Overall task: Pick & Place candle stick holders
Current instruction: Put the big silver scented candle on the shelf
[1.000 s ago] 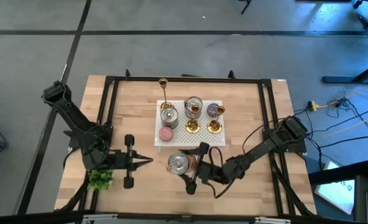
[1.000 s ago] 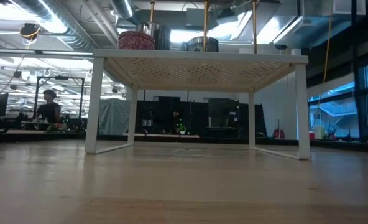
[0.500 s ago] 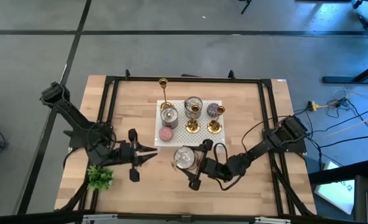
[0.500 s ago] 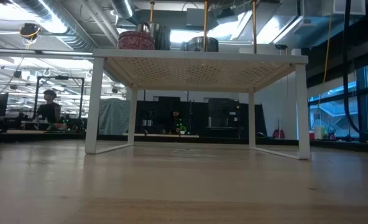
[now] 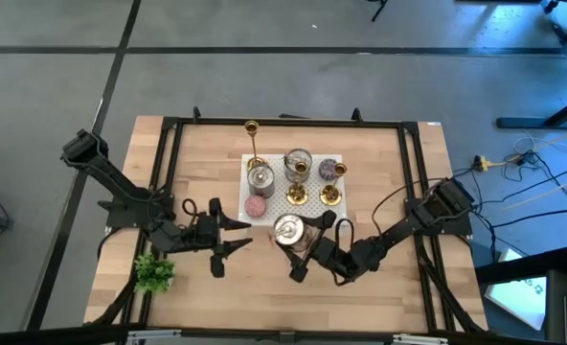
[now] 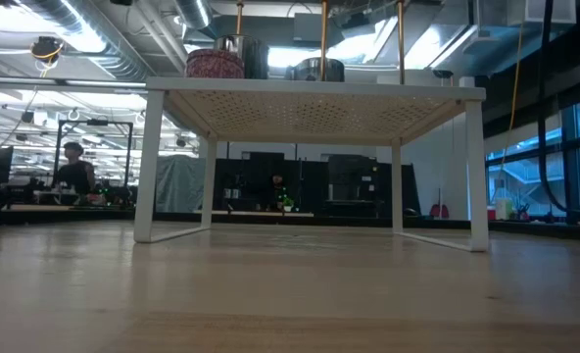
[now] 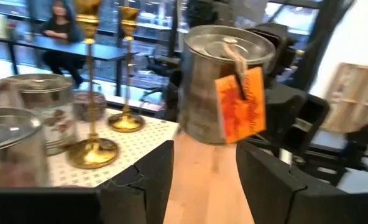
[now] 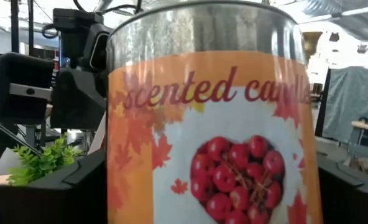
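Candle stick holders [image 5: 253, 144]: three counted from above, all standing on the white perforated shelf [image 5: 269, 213]; one tall at its far left corner, two shorter [image 5: 296, 184] [image 5: 331, 187] toward its right side. Brass, likely rigid, slick, top-heavy; best pinched at the stem. Silver tins: two on the shelf, a third [image 5: 287, 230] at its near edge, clamped in the right gripper [image 5: 305, 245].

Low view: shelf [image 6: 314, 93], tins on top, stems rising above.

Left wrist view: left gripper [image 7: 202, 168], near the shelf's left front corner, fingers parted, empty.

Right wrist view: tin [image 8: 209, 118] fills the jaws.

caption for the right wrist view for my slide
Right end effector gripping a tin labelled scented candle, left arm beyond.
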